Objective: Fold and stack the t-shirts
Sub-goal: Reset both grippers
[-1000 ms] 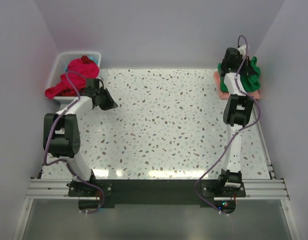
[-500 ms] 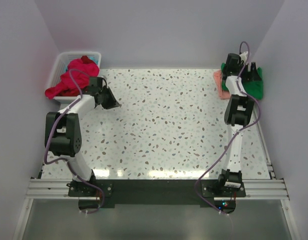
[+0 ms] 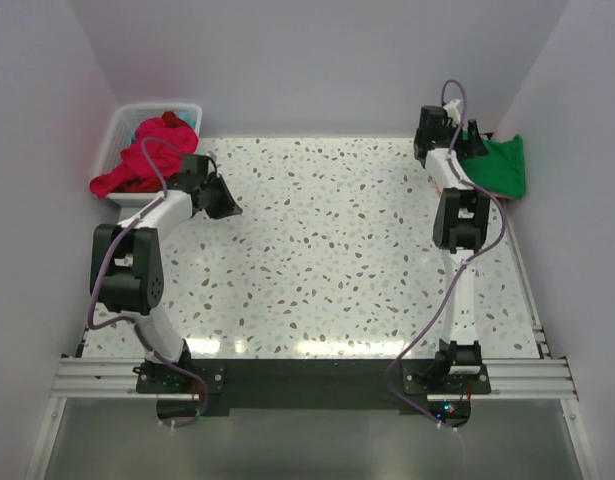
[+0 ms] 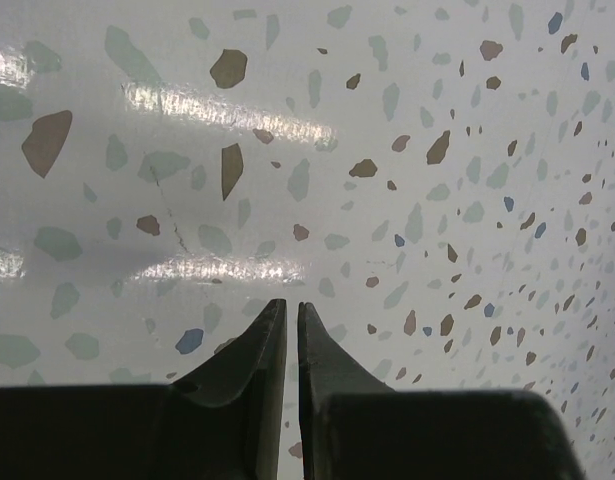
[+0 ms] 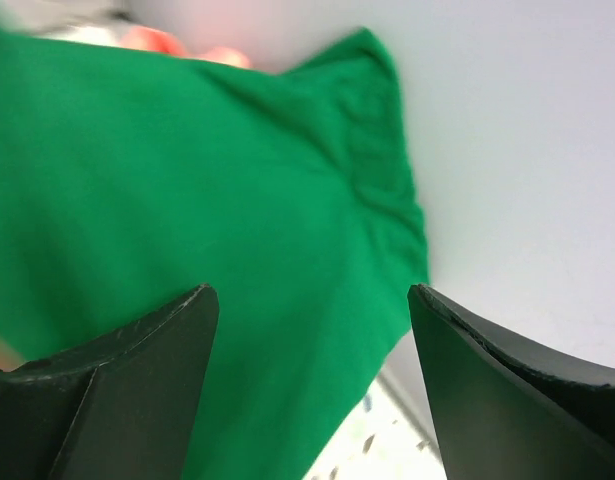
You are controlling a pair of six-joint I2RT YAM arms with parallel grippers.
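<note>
A bright green t-shirt lies flat in the far right corner, on top of a salmon-pink t-shirt of which only an edge shows. My right gripper hovers over the green shirt's left edge, jaws wide open and nothing between them. Red and magenta t-shirts are heaped in the white basket at the far left, one hanging over its front rim. My left gripper is shut and empty, low over the bare speckled table to the right of the basket.
Side walls stand close on both sides and a back wall runs behind the table. The green shirt lies against the right wall. The speckled table stretches between the two arms, with their bases on the rail at the near edge.
My right gripper has opened and let go of the green shirt, then drawn left. The shirt has settled flat. The left arm has barely moved.
</note>
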